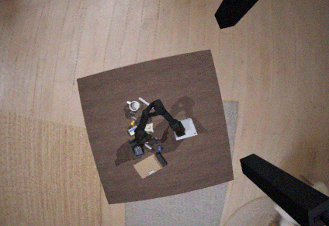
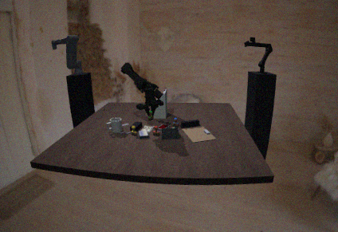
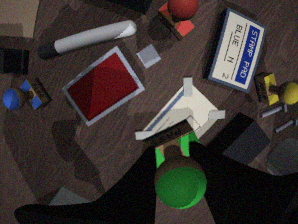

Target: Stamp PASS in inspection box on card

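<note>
My gripper (image 3: pixel 172 149) (image 2: pixel 150 115) is shut on the green-knobbed PASS stamp (image 3: pixel 181 186) (image 2: pixel 151 113), its knob facing the wrist camera. The stamp is held above the bench and overlaps the near edge of the card in the wrist view. The white card (image 3: pixel 201 103) (image 1: pixel 150 126) (image 2: pixel 147 128) is taped down; the stamp hides part of it, and I cannot make out its inspection box or any print. The open red ink pad (image 3: pixel 102 87) (image 2: pixel 163 126) lies left of the card in the wrist view.
A blue stamp pad box (image 3: pixel 236 50), red stamp (image 3: pixel 182 7), yellow stamp (image 3: pixel 287 93), blue stamp (image 3: pixel 13 99), marker (image 3: pixel 95 39) and black block (image 3: pixel 245 139) surround the card and pad. A grey tray (image 2: pixel 170 132), mug (image 1: pixel 134 106) and tan board (image 1: pixel 147 167) also stand on the bench.
</note>
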Robot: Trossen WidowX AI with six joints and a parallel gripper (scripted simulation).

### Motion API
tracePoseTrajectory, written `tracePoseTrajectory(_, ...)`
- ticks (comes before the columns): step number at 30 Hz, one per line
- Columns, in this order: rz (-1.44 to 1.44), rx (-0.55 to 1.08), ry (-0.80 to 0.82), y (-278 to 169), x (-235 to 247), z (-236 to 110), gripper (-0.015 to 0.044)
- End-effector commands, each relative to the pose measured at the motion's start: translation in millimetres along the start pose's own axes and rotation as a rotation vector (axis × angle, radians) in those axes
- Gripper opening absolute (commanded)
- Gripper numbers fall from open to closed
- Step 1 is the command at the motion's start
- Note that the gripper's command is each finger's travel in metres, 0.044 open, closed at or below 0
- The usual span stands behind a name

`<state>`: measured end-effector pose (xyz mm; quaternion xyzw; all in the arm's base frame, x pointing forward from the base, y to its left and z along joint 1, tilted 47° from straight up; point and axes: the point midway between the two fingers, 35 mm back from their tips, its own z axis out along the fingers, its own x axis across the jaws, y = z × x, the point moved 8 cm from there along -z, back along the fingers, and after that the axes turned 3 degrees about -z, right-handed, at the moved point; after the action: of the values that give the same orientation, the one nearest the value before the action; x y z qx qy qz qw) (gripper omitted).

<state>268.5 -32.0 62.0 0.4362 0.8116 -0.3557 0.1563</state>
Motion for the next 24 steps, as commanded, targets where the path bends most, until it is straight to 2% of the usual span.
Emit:
tracePoseTrajectory(1,-0.088,0.007,-0.003,-9.6,-6.6,0.4,0.0000)
tracePoseTrajectory(10,-0.295,0.014,-0.006,-29.1,-22.5,0.7,0.0000)
tracePoseTrajectory(24,-0.298,0.013,-0.005,-28.7,-23.1,8.3,0.0000)
